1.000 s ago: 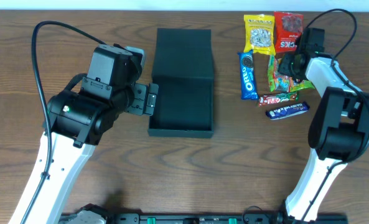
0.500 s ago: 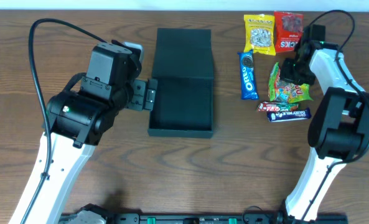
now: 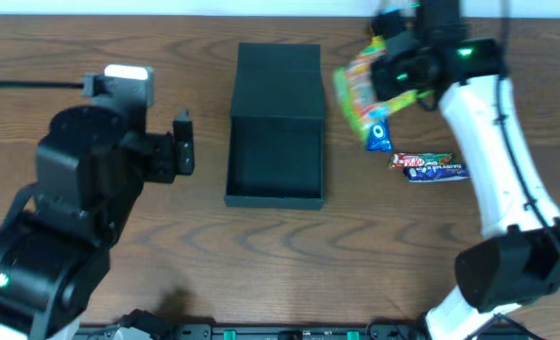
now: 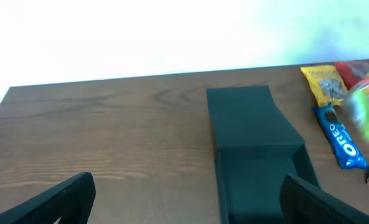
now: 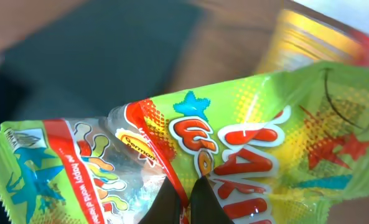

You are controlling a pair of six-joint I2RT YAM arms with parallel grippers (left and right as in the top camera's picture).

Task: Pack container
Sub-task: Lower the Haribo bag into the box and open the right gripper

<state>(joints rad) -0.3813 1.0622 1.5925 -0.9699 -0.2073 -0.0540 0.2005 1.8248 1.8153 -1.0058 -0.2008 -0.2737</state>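
1. Since half a second ago, the right gripper has risen from the snack pile and swung left toward the box, carrying the green gummy packet with it
2. Over the same time the left gripper has drawn back from the box's left wall and now sits apart from it, over bare table
3. In the left wrist view its two fingers stand spread wide, with nothing between them
4. The right gripper's fingers are pinched on the gummy packet, closing on it at the lower edge of the right wrist view
5. The packet looks to be held up off the table, though motion blur makes its height hard to judge
6. From overhead it lies just right of the lid and covers the top of the blue cookie pack
7. The container sits at the middle of the table, open, with its lid folded back flat on the far side
8. A red chocolate bar and a dark blue one lie touching, right of the container
9. The left wrist view also shows a yellow packet and a red packet at the far right
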